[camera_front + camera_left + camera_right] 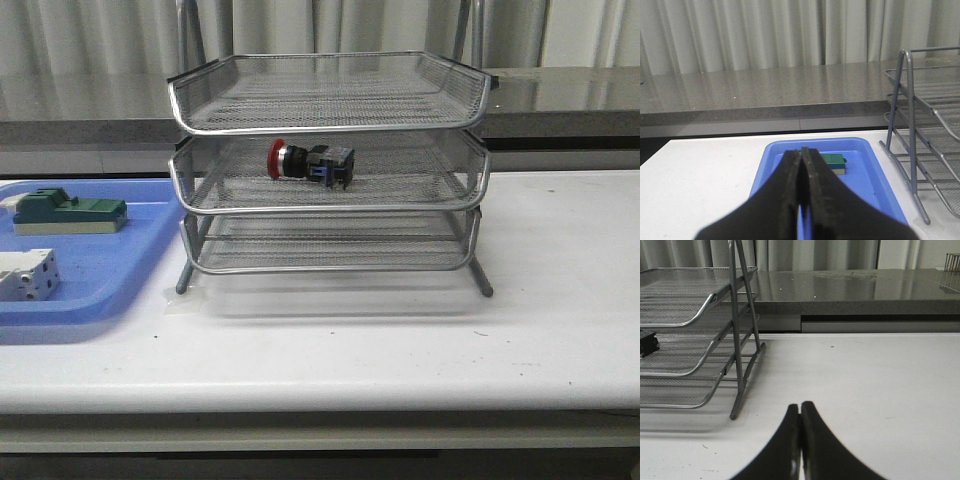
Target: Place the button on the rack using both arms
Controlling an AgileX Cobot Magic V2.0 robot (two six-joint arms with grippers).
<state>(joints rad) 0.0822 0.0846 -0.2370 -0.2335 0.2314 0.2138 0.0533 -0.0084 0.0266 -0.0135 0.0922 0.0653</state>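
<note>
The button, with a red head and black-and-blue body, lies on its side in the middle tier of the silver wire-mesh rack. In the right wrist view only its black end shows, at the picture's edge inside the rack. Neither arm shows in the front view. My left gripper is shut and empty, held over the blue tray. My right gripper is shut and empty above the white table, to the right of the rack. The rack's side also shows in the left wrist view.
A flat blue plastic tray lies left of the rack. It holds a green block, also in the left wrist view, and a white-grey block. A grey counter runs behind the white table.
</note>
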